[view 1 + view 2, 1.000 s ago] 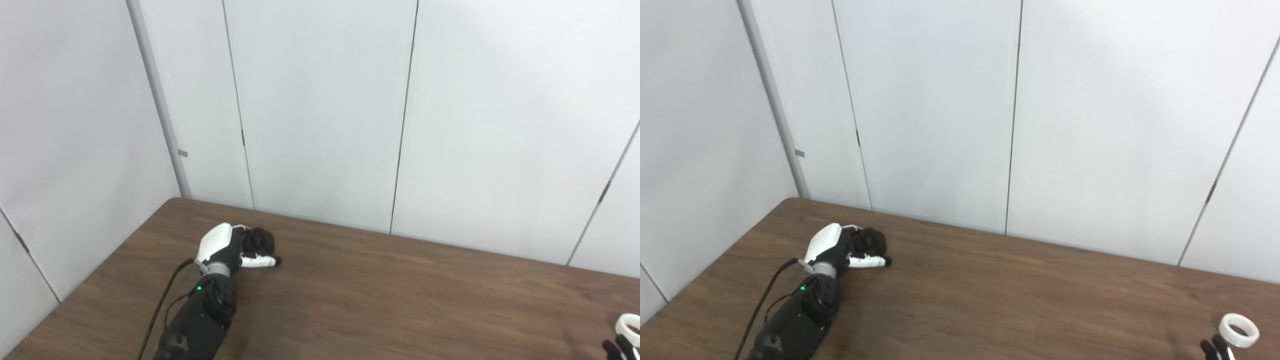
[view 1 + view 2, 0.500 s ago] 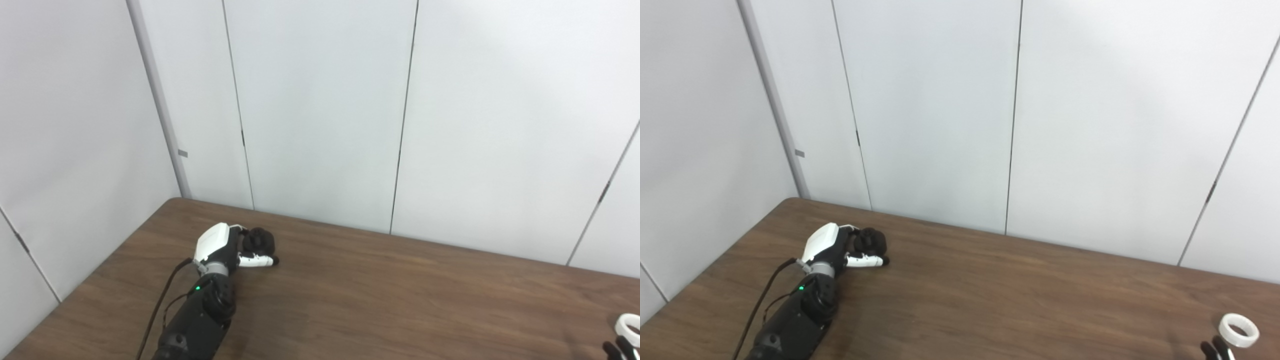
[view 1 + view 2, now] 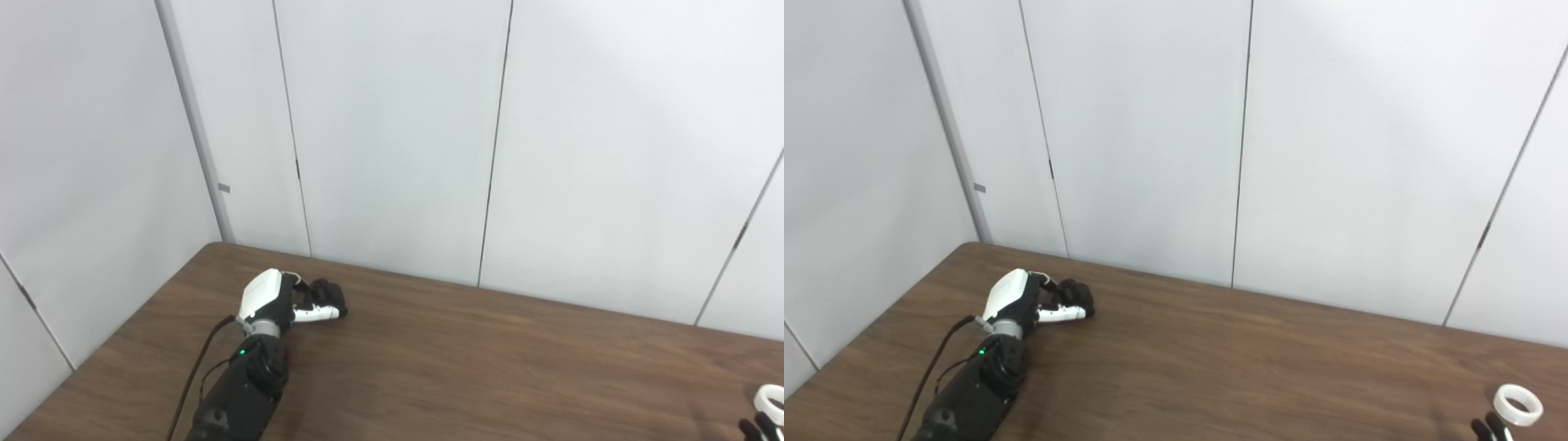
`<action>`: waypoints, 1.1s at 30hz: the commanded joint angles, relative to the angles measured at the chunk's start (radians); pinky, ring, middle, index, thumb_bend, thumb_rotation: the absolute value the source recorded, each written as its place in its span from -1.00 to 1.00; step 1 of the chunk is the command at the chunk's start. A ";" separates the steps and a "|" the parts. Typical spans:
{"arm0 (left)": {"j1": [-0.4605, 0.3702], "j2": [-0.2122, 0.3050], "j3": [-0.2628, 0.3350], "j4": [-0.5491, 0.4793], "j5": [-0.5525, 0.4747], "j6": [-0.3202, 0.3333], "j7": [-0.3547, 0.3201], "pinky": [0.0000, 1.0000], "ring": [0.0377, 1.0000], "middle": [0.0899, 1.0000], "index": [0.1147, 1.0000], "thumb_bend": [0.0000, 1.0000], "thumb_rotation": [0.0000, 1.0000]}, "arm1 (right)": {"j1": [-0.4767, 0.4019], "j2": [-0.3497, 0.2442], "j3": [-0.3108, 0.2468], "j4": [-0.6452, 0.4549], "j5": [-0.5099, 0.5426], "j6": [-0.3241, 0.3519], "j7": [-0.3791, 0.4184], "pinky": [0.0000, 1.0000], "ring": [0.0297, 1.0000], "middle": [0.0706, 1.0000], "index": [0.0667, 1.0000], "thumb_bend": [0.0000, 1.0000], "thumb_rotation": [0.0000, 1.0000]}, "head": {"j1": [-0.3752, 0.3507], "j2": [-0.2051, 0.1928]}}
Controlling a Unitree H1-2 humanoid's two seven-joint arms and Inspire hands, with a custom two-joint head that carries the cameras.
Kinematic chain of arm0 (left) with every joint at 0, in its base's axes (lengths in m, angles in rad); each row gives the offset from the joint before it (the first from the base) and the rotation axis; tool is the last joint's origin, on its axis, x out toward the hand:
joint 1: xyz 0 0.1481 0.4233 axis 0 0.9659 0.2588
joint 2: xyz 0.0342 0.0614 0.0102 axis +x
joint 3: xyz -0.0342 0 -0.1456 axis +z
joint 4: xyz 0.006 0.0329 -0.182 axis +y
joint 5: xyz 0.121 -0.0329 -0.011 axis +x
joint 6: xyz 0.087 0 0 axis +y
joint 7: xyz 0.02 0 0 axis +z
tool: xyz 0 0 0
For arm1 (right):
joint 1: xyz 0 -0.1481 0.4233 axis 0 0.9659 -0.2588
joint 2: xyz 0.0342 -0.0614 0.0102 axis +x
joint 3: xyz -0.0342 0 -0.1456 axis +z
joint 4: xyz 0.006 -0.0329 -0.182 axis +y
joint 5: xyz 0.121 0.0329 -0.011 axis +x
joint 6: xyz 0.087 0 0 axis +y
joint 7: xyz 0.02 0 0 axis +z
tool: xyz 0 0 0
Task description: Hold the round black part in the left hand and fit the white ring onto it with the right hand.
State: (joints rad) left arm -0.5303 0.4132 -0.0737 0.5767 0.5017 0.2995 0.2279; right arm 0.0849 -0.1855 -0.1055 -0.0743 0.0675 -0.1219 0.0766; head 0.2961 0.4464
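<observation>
Right eye view shows my whole white ring (image 3: pixel 1518 404); the left cuts it. One black part (image 3: pixel 329 294), clamped in my left hand (image 3: pixel 278 299) on the table (image 3: pixel 490 367). Right hand (image 3: pixel 1488 429): I cannot tell.

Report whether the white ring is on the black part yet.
Not on. The white ring sits far right by the right hand; the left hand grips the black part.

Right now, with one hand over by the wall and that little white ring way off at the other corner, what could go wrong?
The left hand seems to curl around the round black part low on the table; a loose hold might let it roll off. The white ring sits far away at the picture's edge, just beyond the right hand's dark fingertips, barely visible, so it could slip unseen. The long gap leaves room for misalignment.
</observation>
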 commanded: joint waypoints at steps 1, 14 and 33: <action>-0.037 0.031 -0.005 -0.038 0.026 -0.021 0.035 1.00 0.75 0.45 -0.17 0.04 -0.91 | 0.067 0.018 0.005 0.058 0.007 -0.007 0.001 1.00 0.99 0.93 1.00 -0.04 1.00 | 0.001 0.000; 0.003 0.040 -0.018 -0.149 0.045 -0.003 0.006 1.00 0.73 0.43 -0.17 0.04 -0.90 | 0.068 0.025 0.009 0.041 0.006 0.016 -0.002 1.00 1.00 0.92 1.00 0.02 1.00 | -0.049 0.029; 0.226 -0.009 -0.098 -0.730 0.087 0.127 -0.269 1.00 0.71 0.43 -0.16 0.05 -0.90 | 0.080 0.065 0.028 -0.076 -0.070 0.096 -0.042 1.00 0.88 0.81 0.92 0.10 1.00 | -0.192 0.172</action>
State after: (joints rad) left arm -0.2725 0.3944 -0.1730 -0.1034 0.5589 0.4272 -0.0374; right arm 0.1350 -0.1429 -0.0912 -0.1512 0.0108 -0.0433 0.0423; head 0.1044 0.6165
